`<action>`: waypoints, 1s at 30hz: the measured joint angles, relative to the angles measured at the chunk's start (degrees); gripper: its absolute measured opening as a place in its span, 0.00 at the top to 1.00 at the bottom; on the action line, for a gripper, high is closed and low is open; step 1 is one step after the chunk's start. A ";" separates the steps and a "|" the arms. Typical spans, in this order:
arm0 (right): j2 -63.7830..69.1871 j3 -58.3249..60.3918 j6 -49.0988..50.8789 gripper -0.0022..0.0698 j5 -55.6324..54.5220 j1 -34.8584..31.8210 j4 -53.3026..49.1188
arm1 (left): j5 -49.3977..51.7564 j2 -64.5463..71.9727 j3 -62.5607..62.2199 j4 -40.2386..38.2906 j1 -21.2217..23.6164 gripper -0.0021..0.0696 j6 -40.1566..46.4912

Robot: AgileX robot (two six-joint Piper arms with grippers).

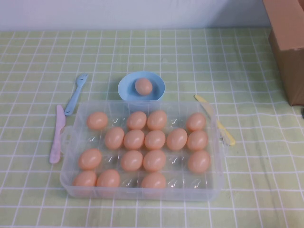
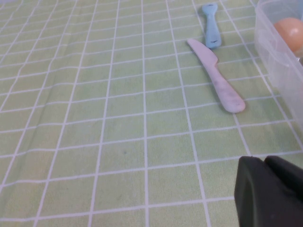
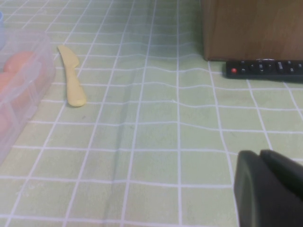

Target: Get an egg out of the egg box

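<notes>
The clear plastic egg box (image 1: 142,194) stands at the middle front of the table and holds several peach-orange eggs (image 1: 155,139). One egg (image 1: 143,86) lies in the light-blue bowl (image 1: 127,89) just behind the box. Neither arm shows in the high view. My left gripper (image 2: 265,161) is shut and empty, low over the cloth to the left of the box, whose corner (image 2: 272,45) with an egg (image 2: 289,32) shows in the left wrist view. My right gripper (image 3: 260,153) is shut and empty over the cloth to the right of the box (image 3: 23,94).
A pink knife (image 1: 57,135) and a blue fork (image 1: 76,92) lie left of the box. A yellow knife (image 1: 216,118) lies at its right. A brown cardboard box (image 1: 289,42) stands at the back right, with a black remote (image 3: 265,68) in front of it.
</notes>
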 joint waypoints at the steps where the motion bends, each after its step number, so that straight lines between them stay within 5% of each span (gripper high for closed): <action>1: 0.00 0.00 0.00 0.99 0.00 0.00 0.00 | 0.00 0.00 0.00 0.00 0.00 0.98 0.00; 22: 0.00 0.00 0.00 0.99 -0.16 0.00 0.95 | 0.00 0.00 0.00 0.00 0.00 0.98 0.00; 30: 0.00 0.00 0.00 0.99 -6.50 0.00 20.44 | 0.00 0.00 0.00 0.00 0.00 0.98 0.00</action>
